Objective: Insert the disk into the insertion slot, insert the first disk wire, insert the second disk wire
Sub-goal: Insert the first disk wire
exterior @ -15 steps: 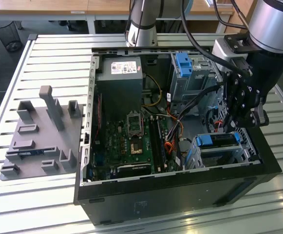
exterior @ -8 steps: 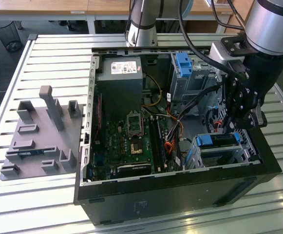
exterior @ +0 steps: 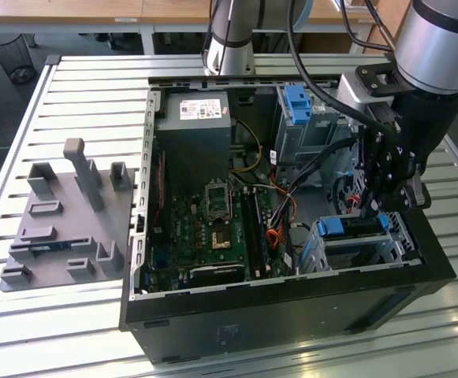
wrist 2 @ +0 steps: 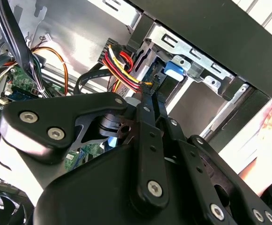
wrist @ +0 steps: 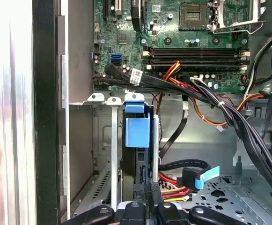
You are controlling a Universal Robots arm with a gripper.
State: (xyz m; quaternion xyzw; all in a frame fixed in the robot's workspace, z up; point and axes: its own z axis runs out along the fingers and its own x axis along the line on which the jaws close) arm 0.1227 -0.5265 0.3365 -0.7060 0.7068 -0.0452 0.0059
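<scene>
While the claw (wrist: 148,199), pinched shut, hangs just above the disk (wrist: 138,131) lying in the insertion slot (wrist: 113,150), loose wires (wrist: 173,191) beside the disk could snag it.

Place: a robotics lab or test workshop.
Bench: slatted aluminium bench (exterior: 71,79), a robot arm's base (exterior: 230,43) standing at its far edge.
Work piece: open computer case (exterior: 292,315) mid-bench, circuit board (exterior: 213,228) bare.
Fixture: grey holder plate (exterior: 71,224) by the bench's edge at the exterior view's left.
Beyond: wooden desks (exterior: 71,9), wire waste bin (exterior: 16,55) on the floor.
</scene>
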